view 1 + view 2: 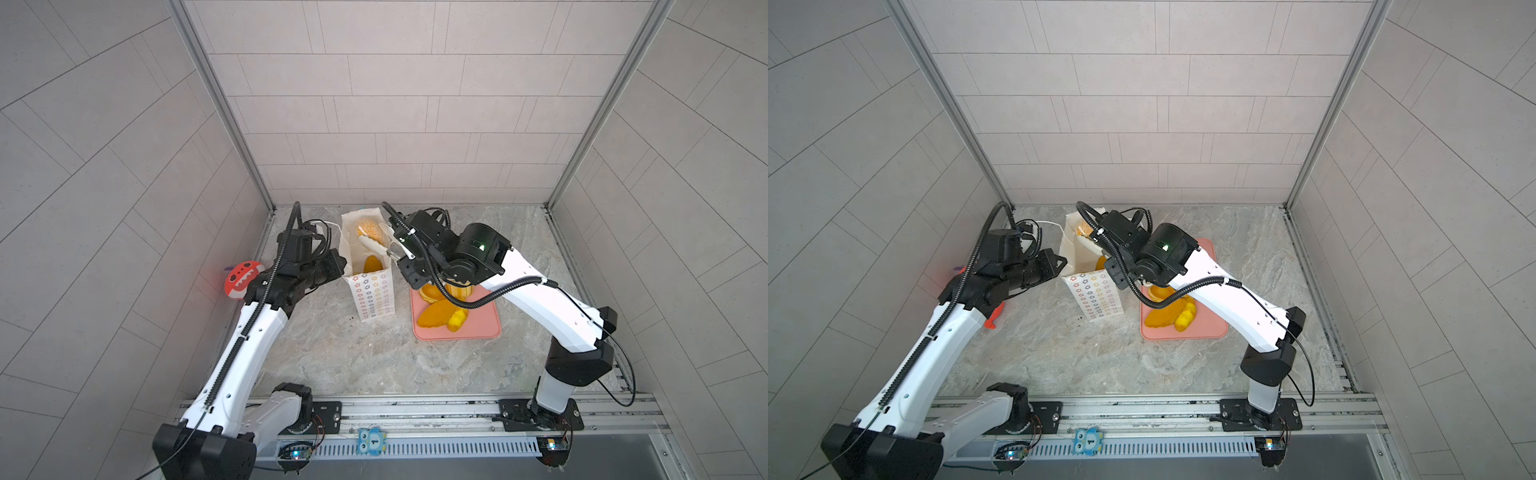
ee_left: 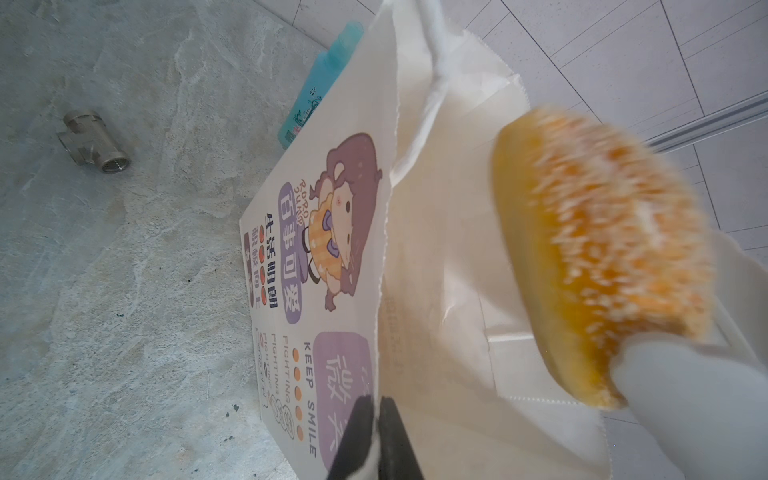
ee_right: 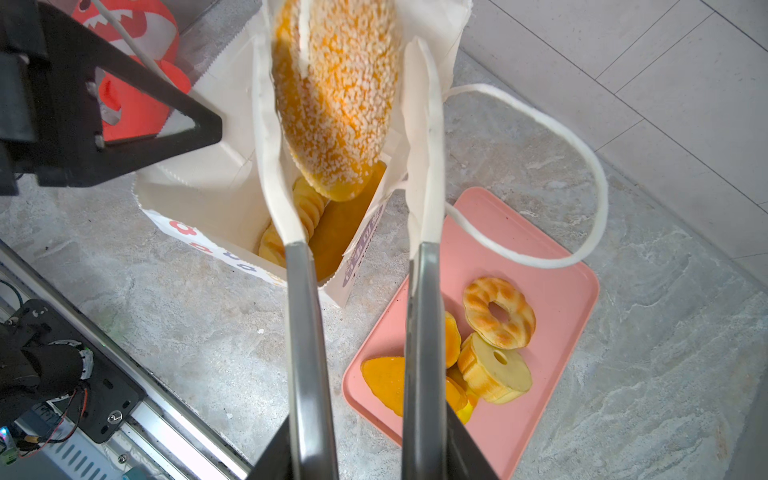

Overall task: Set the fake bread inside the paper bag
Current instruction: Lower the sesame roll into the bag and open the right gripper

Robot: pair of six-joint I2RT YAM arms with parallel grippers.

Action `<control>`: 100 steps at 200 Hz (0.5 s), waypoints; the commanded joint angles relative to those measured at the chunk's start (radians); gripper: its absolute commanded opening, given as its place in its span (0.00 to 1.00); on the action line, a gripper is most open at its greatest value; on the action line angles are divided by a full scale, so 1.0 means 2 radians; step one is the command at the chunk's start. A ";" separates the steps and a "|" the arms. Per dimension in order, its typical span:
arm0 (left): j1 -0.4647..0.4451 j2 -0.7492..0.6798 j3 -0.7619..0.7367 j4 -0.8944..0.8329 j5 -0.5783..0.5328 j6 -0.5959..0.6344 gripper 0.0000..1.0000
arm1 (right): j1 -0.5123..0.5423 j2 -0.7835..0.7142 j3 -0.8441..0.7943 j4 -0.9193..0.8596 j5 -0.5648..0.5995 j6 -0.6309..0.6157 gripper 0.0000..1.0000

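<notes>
The right arm [image 1: 523,270] bends over the paper bag [image 1: 370,295]; the right pincer [image 3: 338,62] points down, jaws parted around the seeded bun [image 3: 336,108]. The left pincer [image 2: 376,405] clamps the bag rim.

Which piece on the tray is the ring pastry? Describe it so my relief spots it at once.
Start at the pink tray beside the paper bag. On it, the ring pastry rests against a pale-topped ridged round. Only it has a wide open centre and a twisted, brown-flecked crust.
</notes>
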 commanded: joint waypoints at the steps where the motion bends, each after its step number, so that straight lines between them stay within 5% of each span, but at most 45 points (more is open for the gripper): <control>1: 0.001 -0.008 0.006 -0.010 -0.002 -0.001 0.10 | 0.004 -0.004 0.014 0.007 0.015 -0.001 0.46; 100: 0.001 -0.009 0.008 -0.013 -0.003 0.000 0.10 | 0.005 -0.023 0.019 0.022 0.027 -0.007 0.43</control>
